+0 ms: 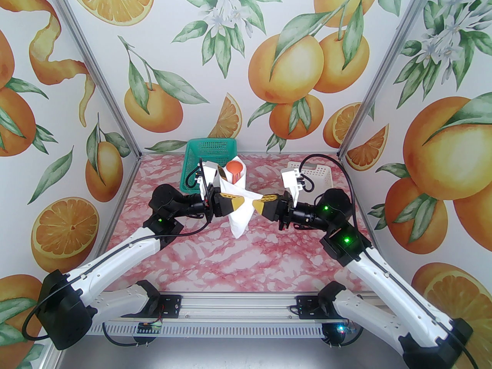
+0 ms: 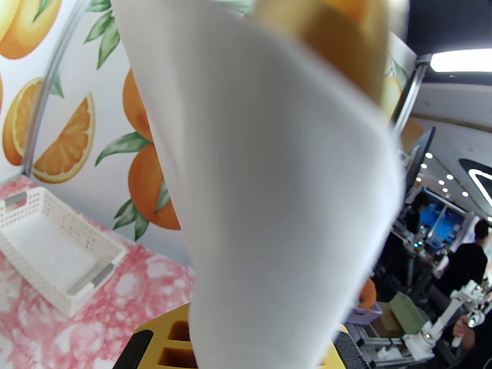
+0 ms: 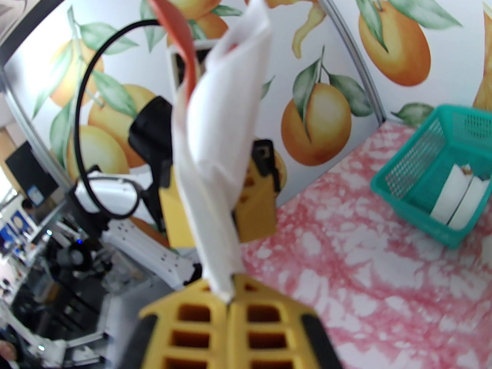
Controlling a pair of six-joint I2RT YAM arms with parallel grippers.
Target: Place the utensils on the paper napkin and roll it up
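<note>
**Napkin bundle aloft between both arms: loose wrap, spill risk**

The paper napkin (image 1: 239, 219) hangs clear of the counter (image 1: 215, 256), midway between the two arms. The left fingers (image 2: 157, 327) are clamped round its body; the right fingers (image 3: 261, 290) are pressed together on one thin corner.

Risks, as we judge them: a pull on the pinched corner could tear it; a tilt could let the spoon (image 3: 175, 25) slide out of the slack wrap; the dangling tail may unroll.

The sheet looks more cone than roll; its folds gape at the top; the orange spoon juts from the open end, bowl up.
</note>
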